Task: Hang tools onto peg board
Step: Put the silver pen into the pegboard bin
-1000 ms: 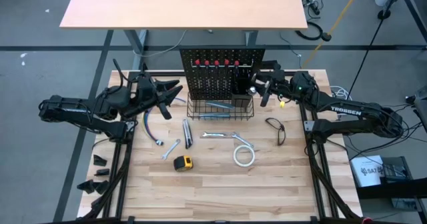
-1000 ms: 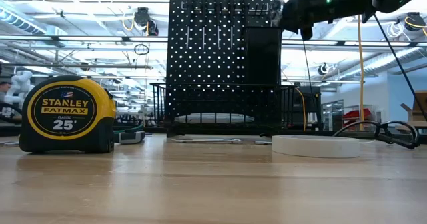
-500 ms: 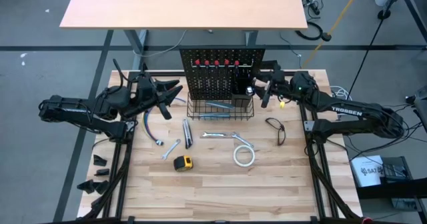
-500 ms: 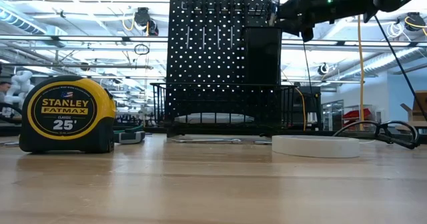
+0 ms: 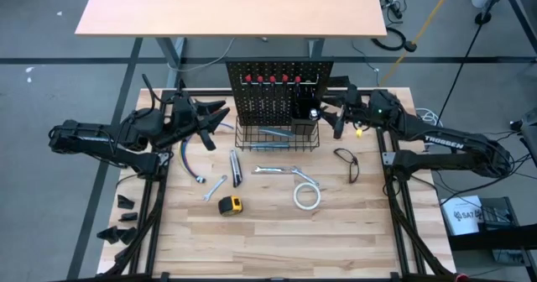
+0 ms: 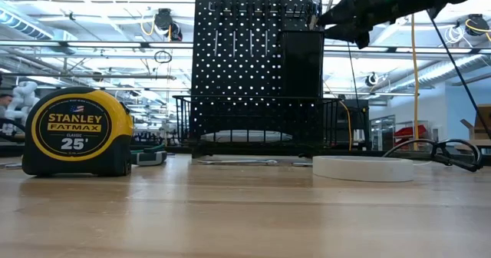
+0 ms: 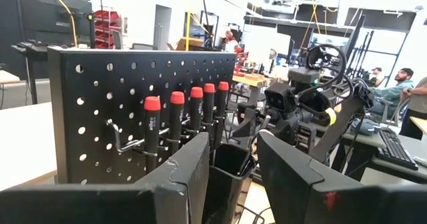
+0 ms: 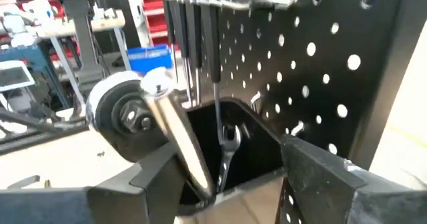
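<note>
Since a second ago, the right gripper has drawn back a little to the right of the cup holder, and its fingers have spread apart; they hold nothing. A silver tool that leans out of the cup stands free between them in the right wrist view, beside a wrench that stands inside the cup.

Nearest the front edge of the tabletop, apart from some black parts at its left side, lies the yellow-black tape measure, with the white tape roll to its right. Just behind them lie a small wrench, a grey utility knife, a longer wrench and, further right, a pair of dark glasses. A curved bundle of coloured cables lies on the left, by the left arm.

Behind these, the wire basket sits along the base of the peg board, with a silver tool lying inside it. Red-capped screwdrivers hang in a row across the top of the board, and the cup holder is fixed at the board's right side.

The left gripper hovers just to the left of the board, part open and empty.
</note>
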